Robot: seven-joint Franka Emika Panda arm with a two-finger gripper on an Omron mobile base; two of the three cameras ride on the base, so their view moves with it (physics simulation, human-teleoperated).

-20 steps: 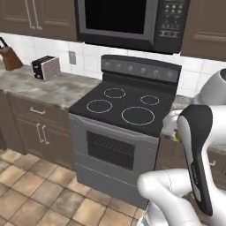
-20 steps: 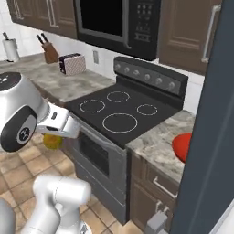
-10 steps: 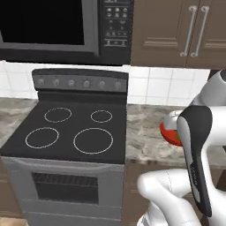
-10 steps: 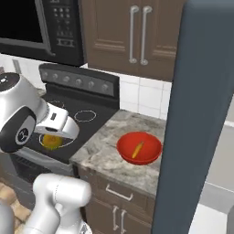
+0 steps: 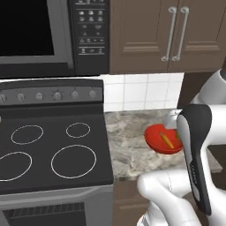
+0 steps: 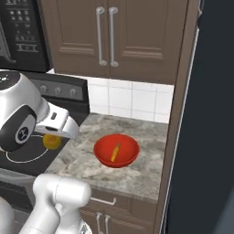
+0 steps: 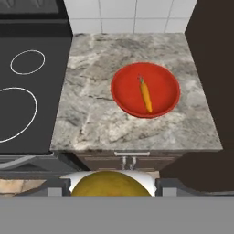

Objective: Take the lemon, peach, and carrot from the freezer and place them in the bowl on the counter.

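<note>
Yellow fruit, the lemon [image 7: 111, 184], sits clamped between the two dark fingertips of the gripper [image 7: 111, 187], so the pincer is closed on it, jaws held apart by its width. From the right base view the lemon [image 6: 52, 140] hangs off the edge of the counter [image 6: 137, 176], well short of the bowl [image 6: 116, 150] and over the black stovetop [image 5: 48, 154]. The bowl rests on the counter between the stovetop and the dark freezer wall [image 6: 205, 137], and the carrot [image 7: 145, 95] already lies inside it.

My worry is the release. Let go before the hand is over the bowl and a round lemon would likely roll across the marble or drop to the floor. A hard drop might also bounce it off the shallow rim.

No peach can be made out anywhere. The lemon's lower half is cut off in the hand view, and the arm covers part of the bowl in the left base view.
</note>
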